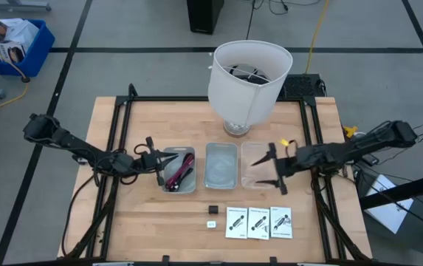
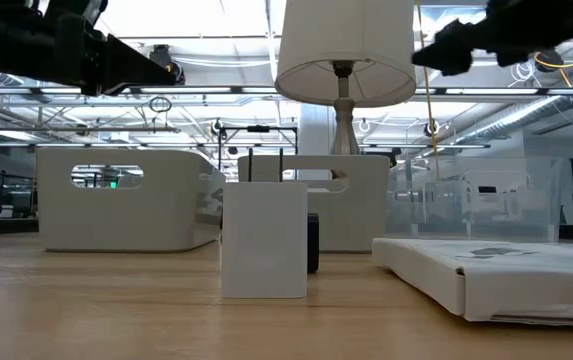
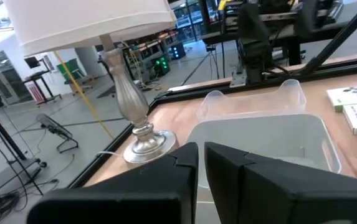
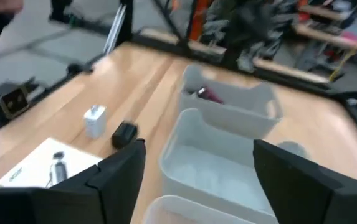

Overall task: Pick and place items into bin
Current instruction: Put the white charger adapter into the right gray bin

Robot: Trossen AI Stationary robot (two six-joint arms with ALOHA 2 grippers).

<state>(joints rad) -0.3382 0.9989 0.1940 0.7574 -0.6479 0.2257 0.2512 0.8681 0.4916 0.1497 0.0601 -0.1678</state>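
Note:
Black and dark-red cables (image 1: pixel 179 173) lie coiled in the left one of three clear bins (image 1: pixel 168 155). On the near part of the table a tiny black cube (image 1: pixel 213 208) and a tiny white block (image 1: pixel 211 222) sit beside three white card packets (image 1: pixel 259 222). My left gripper (image 1: pixel 161 159) hovers at the left bin's left rim, shut, and I see nothing between its fingers (image 3: pixel 201 155). My right gripper (image 1: pixel 274 168) hangs open over the right edge of the right bin (image 1: pixel 249 151); its wrist view shows the block (image 4: pixel 95 119) and cube (image 4: pixel 124 134) beyond it.
A big white lamp (image 1: pixel 248 77) stands behind the bins on its silver base (image 3: pixel 142 140). The middle bin (image 1: pixel 221 177) and the right bin hold nothing I can see. Bare wood lies left of the block and along the near edge. A blue crate (image 1: pixel 15 44) sits on the floor.

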